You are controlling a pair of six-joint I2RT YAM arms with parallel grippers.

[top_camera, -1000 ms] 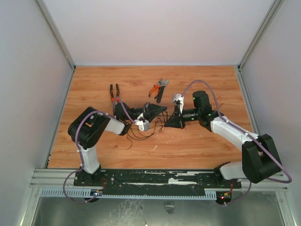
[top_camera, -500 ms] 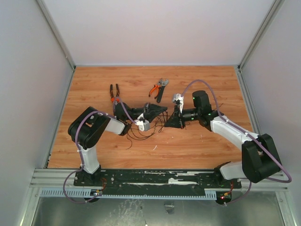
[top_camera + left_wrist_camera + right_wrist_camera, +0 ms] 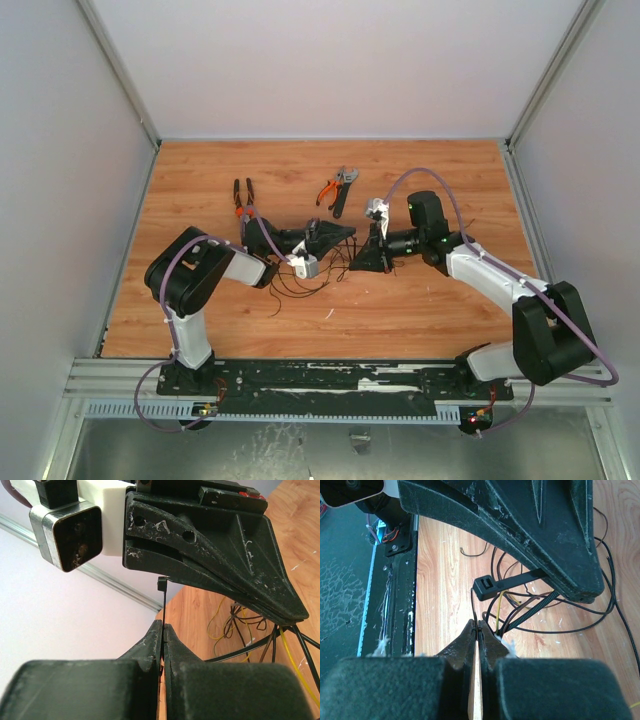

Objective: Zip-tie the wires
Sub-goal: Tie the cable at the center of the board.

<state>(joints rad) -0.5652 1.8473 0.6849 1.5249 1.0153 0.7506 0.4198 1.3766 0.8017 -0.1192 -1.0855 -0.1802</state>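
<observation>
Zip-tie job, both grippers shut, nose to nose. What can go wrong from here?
1. The left gripper pinches the zip tie by its thin strap alone; it may twist or slip.
2. The ribbed tail is not visibly through the head, and the wires sprawl in loose loops; the tie may catch only some.
3. The right gripper, seemingly shut on one strand, sits close to the left; they may collide.

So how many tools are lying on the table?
3: dark-handled pliers at the far left, orange-handled pliers near the middle, and a dark wrench right beside those. Others may be hidden.
</observation>
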